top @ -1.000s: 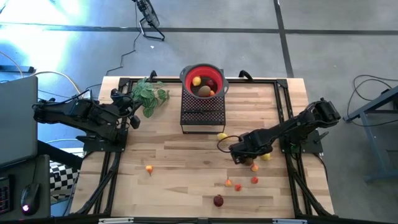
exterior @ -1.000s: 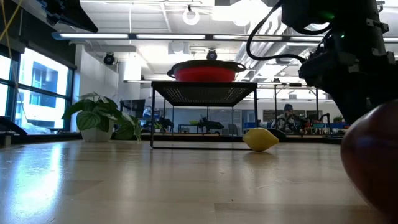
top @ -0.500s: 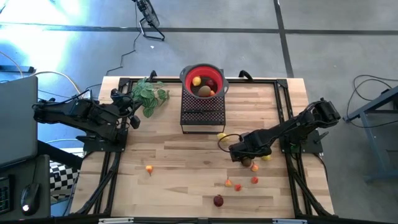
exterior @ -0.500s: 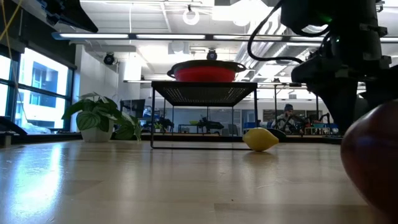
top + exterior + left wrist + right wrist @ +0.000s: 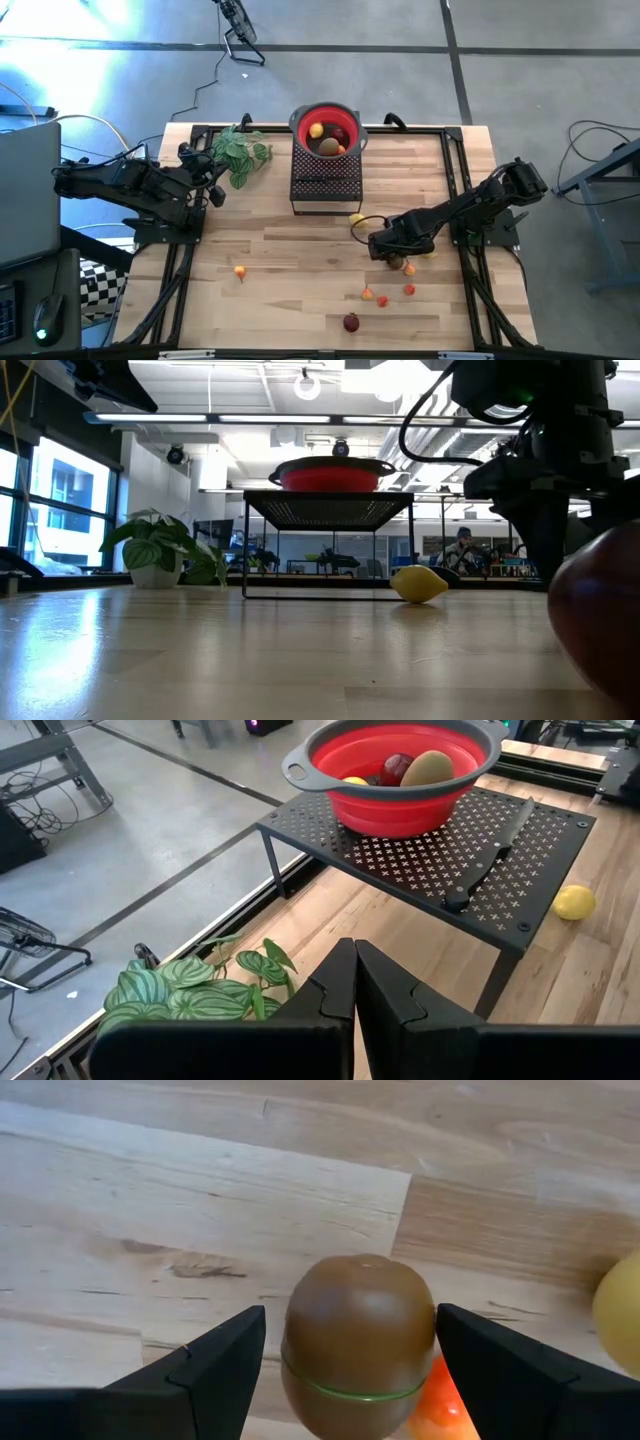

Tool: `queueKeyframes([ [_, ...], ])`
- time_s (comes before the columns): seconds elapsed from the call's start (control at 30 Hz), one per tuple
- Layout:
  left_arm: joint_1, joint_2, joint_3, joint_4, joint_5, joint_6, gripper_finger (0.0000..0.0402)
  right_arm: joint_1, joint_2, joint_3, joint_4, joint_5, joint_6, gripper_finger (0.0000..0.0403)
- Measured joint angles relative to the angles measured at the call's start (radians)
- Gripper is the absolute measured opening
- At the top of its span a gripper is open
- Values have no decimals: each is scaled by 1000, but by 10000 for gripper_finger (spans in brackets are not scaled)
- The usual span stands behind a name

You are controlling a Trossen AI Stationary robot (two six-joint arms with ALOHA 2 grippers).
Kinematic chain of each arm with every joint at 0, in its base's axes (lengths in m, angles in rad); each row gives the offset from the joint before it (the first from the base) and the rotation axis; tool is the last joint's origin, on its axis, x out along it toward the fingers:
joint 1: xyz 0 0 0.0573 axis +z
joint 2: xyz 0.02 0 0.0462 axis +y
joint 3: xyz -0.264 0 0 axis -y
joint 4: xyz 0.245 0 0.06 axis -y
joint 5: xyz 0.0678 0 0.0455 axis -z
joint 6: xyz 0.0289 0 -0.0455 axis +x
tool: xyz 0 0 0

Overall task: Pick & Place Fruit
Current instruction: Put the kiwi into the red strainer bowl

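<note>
Fruit on the wood counter

I see the right gripper [image 5: 345, 1355] spread wide either side of a smooth brown oval fruit [image 5: 358, 1342] with a green seam, lying on the pale plank counter [image 5: 290, 260]. Two fruits peek beside it, one orange, one yellow. The red bowl [image 5: 326, 130] on the perforated black rack [image 5: 470, 855] holds four pieces. My left gripper [image 5: 354, 992] is closed near the plant [image 5: 240, 152].
</note>
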Motion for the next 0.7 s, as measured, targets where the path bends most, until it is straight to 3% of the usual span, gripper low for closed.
queueKeyframes([
  [0.7, 0, 0, 0, 0, 0, 0, 0, 0, 0, -11, -3, 7, 59, 286],
])
